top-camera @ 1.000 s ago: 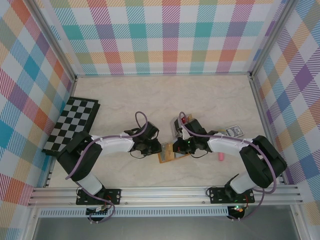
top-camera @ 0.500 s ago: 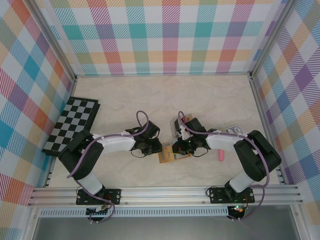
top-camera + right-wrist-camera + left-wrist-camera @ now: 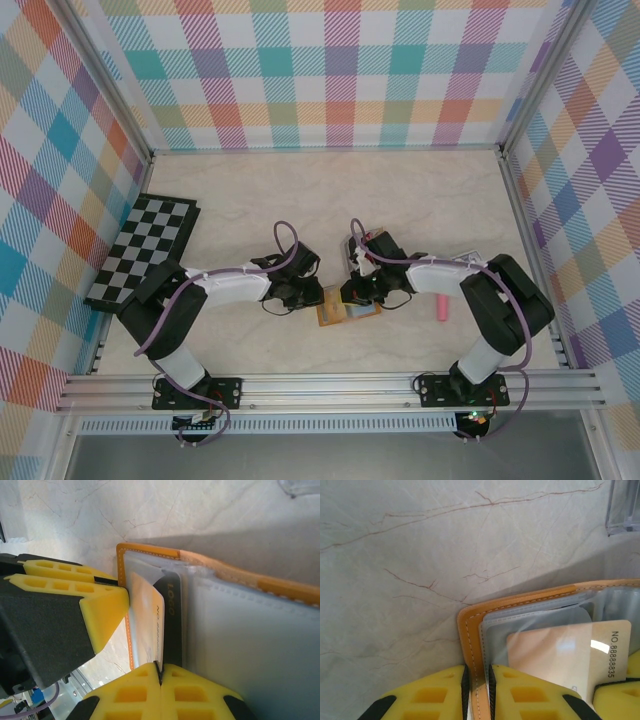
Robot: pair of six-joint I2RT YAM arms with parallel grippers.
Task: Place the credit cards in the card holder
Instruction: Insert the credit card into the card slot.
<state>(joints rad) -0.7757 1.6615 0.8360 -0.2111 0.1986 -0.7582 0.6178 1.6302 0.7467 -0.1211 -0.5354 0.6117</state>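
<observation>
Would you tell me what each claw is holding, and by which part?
The left claw pinches the card holder by its orange cover edge; right claw grips a pale credit card by its numbered end.

Card holder (image 3: 345, 313) lies on table (image 3: 420, 190) (chessboard (image 3: 140, 250) well to its left).

Bright, even light; a soft shadow lies on the worktop (image 3: 420, 555) beside the card holder (image 3: 468, 630), whose clear pocket glares.
</observation>
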